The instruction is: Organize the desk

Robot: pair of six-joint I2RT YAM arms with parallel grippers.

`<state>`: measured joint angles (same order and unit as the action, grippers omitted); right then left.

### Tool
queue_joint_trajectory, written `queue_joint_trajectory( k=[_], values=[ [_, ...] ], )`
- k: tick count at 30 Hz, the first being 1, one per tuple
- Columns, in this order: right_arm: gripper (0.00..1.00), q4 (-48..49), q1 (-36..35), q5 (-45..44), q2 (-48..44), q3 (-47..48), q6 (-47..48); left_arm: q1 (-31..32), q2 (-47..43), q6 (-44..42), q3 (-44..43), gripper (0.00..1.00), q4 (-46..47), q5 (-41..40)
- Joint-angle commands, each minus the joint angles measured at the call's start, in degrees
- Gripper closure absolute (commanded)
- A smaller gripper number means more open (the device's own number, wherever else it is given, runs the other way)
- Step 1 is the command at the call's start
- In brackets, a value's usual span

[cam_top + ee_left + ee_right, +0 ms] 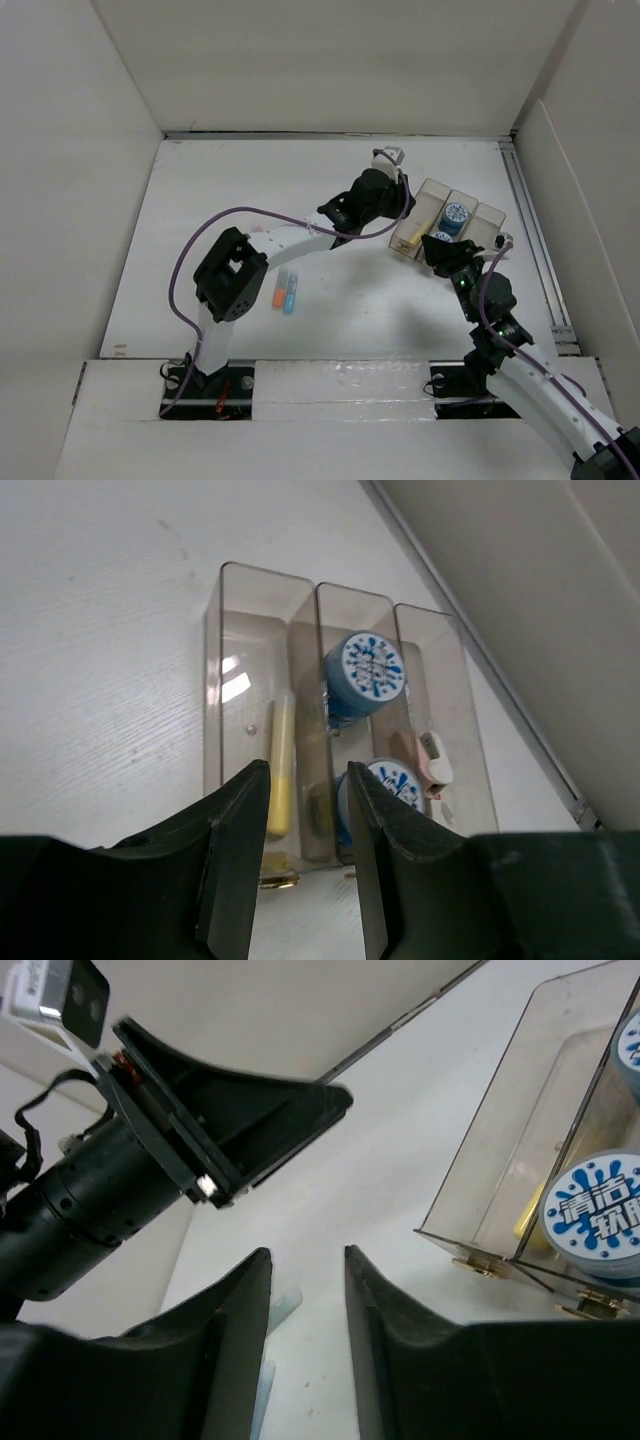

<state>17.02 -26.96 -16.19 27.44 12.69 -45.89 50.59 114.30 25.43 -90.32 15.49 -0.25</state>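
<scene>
Two pincers: the left pincer hangs just off the tray's left side and the right pincer hovers just beside it; both have jaws apart, gripping nothing.
Why there: by my judgement the sorting centres on the tray, and the left jaws line up with the yellow stick's slot.
Tray: translucent three-compartment plastic tray, toward 2 o'clock on the counter, near the metal rail.
Contents: pale yellow stick in the 9 o'clock compartment; two round blue-and-white tubs in the middle; a small pink-and-white piece seemingly in the 3 o'clock one.
Loose items: orange marker and light blue marker lie side by side toward 8 o'clock, well apart from the tray, probably awaiting sorting.
Counter: large flat white rectangular counter, matte, faintly grained, enclosed by tall white panels, spreading beyond the arm bases.
</scene>
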Motion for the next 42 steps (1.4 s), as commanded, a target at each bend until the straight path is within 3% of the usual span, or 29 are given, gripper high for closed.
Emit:
queue_joint_trajectory(
  k=[1,2,3,4,6,9,11,14,15,18,28,36,42],
  values=[
    [0.60,2.58,0.33,0.97,-0.28,2.08,0.45,-1.11,-5.57,1.63,6.53,0.67,0.42,-7.28],
    [0.69,2.76,0.33,1.41,-0.02,2.08,0.45,-1.89,-8.80,2.42,8.74,0.67,0.51,-8.87],
    [0.88,3.11,0.33,1.85,0.15,2.08,0.45,-3.11,-10.31,3.39,10.76,0.67,0.42,-10.28],
    [0.95,3.89,0.33,2.64,1.11,1.82,0.62,-3.74,-12.33,4.53,15.83,0.67,0.51,-13.69],
    [1.00,4.60,0.33,3.44,2.35,2.16,0.62,-5.58,-18.39,7.69,21.48,0.66,0.68,-17.40],
    [1.00,4.78,0.33,4.41,4.81,3.04,0.98,-7.69,-27.00,11.65,33.25,0.66,0.60,-24.26],
    [0.96,5.39,0.33,4.93,6.21,3.31,0.89,-10.76,-33.40,13.93,41.34,0.65,-0.62,-28.13],
    [0.76,5.83,0.33,5.72,7.53,3.57,1.33,-16.38,-41.05,19.73,50.22,0.63,-2.21,-31.56],
    [0.64,6.53,0.33,5.81,7.89,3.31,1.33,-18.14,-42.74,22.01,52.07,0.61,-2.30,-31.39],
    [0.55,8.29,-0.20,7.30,10.34,3.48,0.98,-23.95,-46.18,22.38,57.01,0.56,-1.08,-28.58],
    [0.52,11.19,-0.20,12.49,19.22,5.68,1.68,-25.28,-34.42,20.71,51.13,0.57,-4.41,-29.54],
    [0.52,12.08,-0.73,12.58,19.93,5.68,1.86,-25.28,-27.82,18.60,48.67,0.58,-3.35,-28.93],
    [0.52,11.90,-0.73,12.41,20.11,5.86,2.03,-22.38,-21.84,18.95,43.92,0.63,-9.33,-34.73]
  ],
)
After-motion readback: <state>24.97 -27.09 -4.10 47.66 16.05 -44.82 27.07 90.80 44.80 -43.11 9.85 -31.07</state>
